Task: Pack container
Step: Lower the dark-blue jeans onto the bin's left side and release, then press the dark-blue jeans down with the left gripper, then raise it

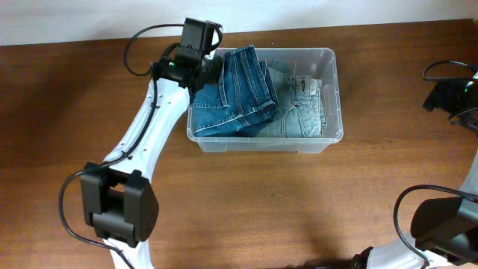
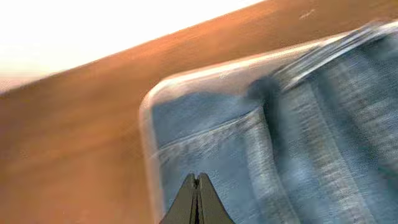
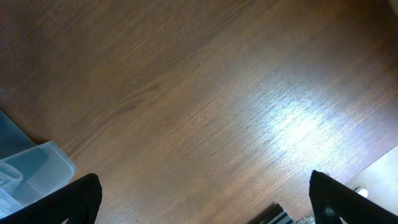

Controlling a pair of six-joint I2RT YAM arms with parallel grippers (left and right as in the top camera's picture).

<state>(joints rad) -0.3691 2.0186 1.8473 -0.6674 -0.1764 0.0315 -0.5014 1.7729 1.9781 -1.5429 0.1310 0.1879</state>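
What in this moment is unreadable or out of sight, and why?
- Overhead: the container base, covered by jeans.
- Left wrist: motion blur; unclear whether the shut left pincer touches the jeans.
- Overhead: that pincer's tips, hidden under its wrist.
- Right wrist: container cut off by the left edge, one corner showing beside the open right pincer.

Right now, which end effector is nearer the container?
Left. The left end effector is over the container, above the jeans; the right end effector is over bare table well away.
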